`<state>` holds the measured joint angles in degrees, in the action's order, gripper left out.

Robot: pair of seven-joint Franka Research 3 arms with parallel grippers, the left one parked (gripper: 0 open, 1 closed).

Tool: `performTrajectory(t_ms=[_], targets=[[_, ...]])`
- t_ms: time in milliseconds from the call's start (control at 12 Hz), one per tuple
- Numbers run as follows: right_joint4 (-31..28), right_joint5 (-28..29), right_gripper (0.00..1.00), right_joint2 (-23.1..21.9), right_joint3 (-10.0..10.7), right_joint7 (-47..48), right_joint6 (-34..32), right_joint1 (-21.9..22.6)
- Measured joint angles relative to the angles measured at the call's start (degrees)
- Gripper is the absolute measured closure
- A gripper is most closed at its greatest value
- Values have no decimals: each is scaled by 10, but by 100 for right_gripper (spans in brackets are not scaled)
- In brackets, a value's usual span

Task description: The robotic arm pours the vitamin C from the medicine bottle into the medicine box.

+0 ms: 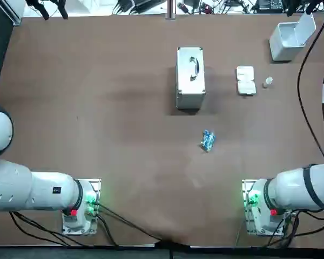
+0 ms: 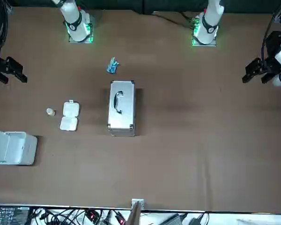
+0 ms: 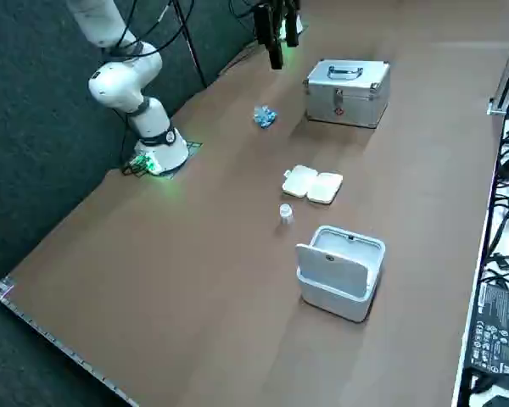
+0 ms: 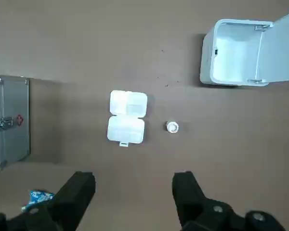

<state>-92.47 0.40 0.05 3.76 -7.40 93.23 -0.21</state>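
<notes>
Aloft over table — right tool agape

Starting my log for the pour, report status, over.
Right pincer open, empty, above the table. Medicine bottle upright beside the open medicine box, untouched. White bin and metal case stand apart, off the path.

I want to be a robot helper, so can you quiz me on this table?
1. Fill in: the right end effector, up above the table, is ____ and holds nothing.
2. True or false: the pill box lies open.
3. Where is the little bottle? A) on the table beside the pill box B) in the end effector C) inside the pill box
Key: 1 open; 2 true; 3 A.
</notes>
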Motion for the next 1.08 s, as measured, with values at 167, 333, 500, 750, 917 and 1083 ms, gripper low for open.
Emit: performTrajectory(t_ms=[167,333,500,750,917,1083], targets=[[0,0,0,0,0,0,0,0],[0,0,0,0,0,0,0,0],[-1,0,0,1,0,0,0,0],[-5,1,0,5,0,0,-3,1],[-7,17,0,9,1,0,-17,-8],[-7,30,0,14,2,-4,-32,-21]])
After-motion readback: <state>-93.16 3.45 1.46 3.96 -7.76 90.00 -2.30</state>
